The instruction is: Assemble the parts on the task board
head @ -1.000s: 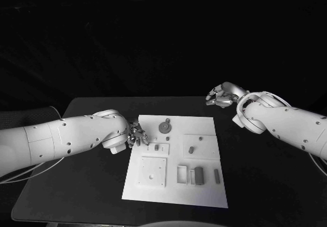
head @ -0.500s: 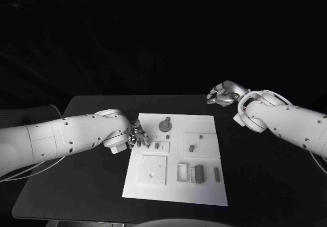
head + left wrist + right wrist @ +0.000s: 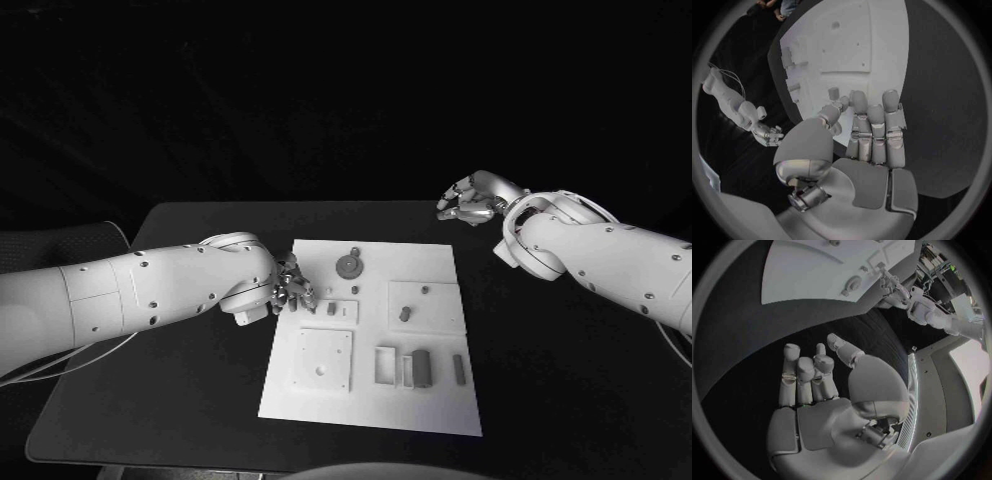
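while the white task board [image 3: 378, 340] lies flat in the middle of the black table [image 3: 173, 400], the left hand [image 3: 293, 289] sits at the board's left edge, close to a small upright part [image 3: 332, 310] in the upper left area of the plate. in the left wrist view its fingers [image 3: 876, 127] are extended side by side over the board's edge with the thumb bent toward them, and nothing is visible between them, but the hand is nearly closed, thumb and index fingertips together. a round grey part [image 3: 348, 266] rests near the board's far edge, and several narrow rectangular parts [image 3: 420, 369] stand in a row near the near edge, beside a square raised plate [image 3: 325, 360]. the right hand [image 3: 472, 199] hangs above the table's far right corner, well apart from the board, fingers [image 3: 804, 375] lightly curled and holding nothing.
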